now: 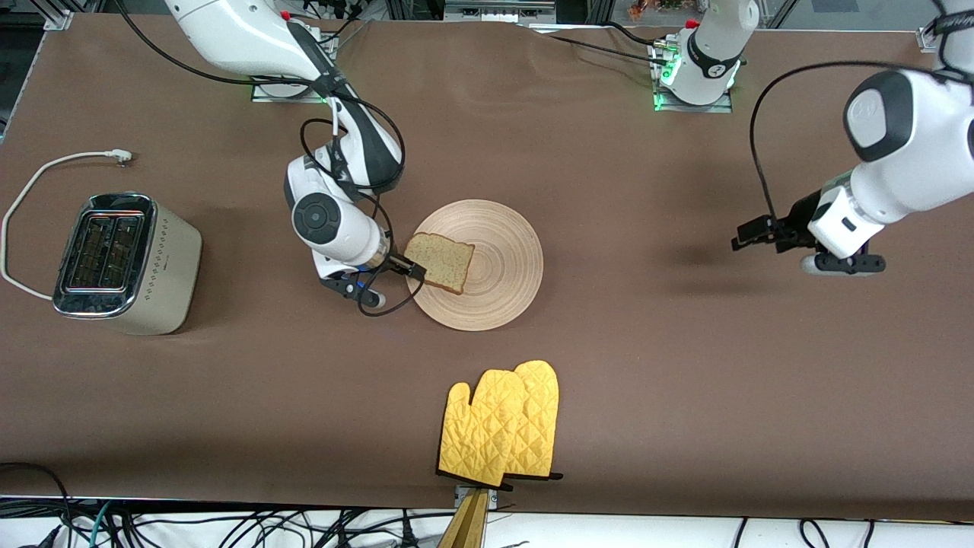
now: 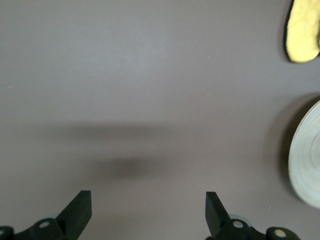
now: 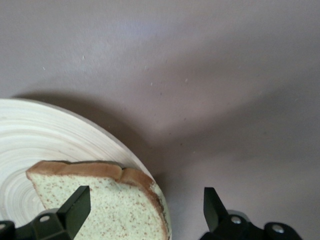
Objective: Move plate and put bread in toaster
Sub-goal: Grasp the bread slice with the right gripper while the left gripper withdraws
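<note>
Standing toward the right arm's end of the table (image 1: 647, 365), the toaster (image 1: 125, 262) is well apart from the plate (image 1: 498, 266), its chrome slots facing up and its white cord (image 1: 30, 190) looping off on the brown cloth; the plate, taken as the landmark, lies flat near the middle of the table; the bread (image 1: 441, 261) rests on the plate, on the side toward the toaster, with one crusted corner reaching out over the plate's rim; the right gripper (image 1: 399, 270) is low at that same edge of the plate, its fingers (image 3: 75, 205) spread wide and released, one over the bread's face and the other over bare cloth just off the rim, gripping nothing; two yellow oven mitts (image 1: 502, 426) lie overlapping, nearer to the front camera than the plate and close to the table's edge; the left gripper (image 1: 768, 236) hangs in the air well apart from the plate, over bare cloth toward the left arm's end of the table, its fingers (image 2: 77, 212) spread and empty, the arm drawing back; in the left wrist view the plate's rim (image 2: 307, 160) and a mitt tip (image 2: 302, 30) show at the edge
</note>
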